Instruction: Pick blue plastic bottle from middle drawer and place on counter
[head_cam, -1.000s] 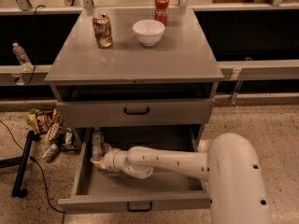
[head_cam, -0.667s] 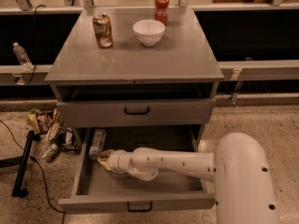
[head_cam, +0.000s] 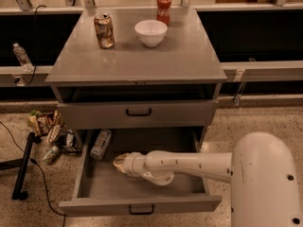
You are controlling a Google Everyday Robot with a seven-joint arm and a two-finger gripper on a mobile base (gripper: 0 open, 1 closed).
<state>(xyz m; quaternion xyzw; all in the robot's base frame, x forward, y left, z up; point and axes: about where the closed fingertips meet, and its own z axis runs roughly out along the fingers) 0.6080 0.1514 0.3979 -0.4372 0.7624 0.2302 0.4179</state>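
Note:
The blue plastic bottle (head_cam: 100, 144) lies on its side in the back left corner of the open middle drawer (head_cam: 142, 205), the lowest one, which is pulled out. My gripper (head_cam: 119, 161) is inside the drawer at the end of the white arm (head_cam: 189, 164), low over the drawer floor. It is a little to the right of and in front of the bottle, and apart from it. The grey counter (head_cam: 180, 60) is the cabinet's top, above the shut upper drawer (head_cam: 138, 112).
On the counter stand a brown can (head_cam: 103, 30), a white bowl (head_cam: 150, 32) and a red can (head_cam: 164, 8). Snack bags and a bottle lie as litter (head_cam: 53, 134) on the floor at the left, by a black stand (head_cam: 22, 169). A clear bottle (head_cam: 21, 56) stands on the left ledge.
My gripper has moved to the right inside the drawer, away from the bottle's lower end. The bottle has turned a little.

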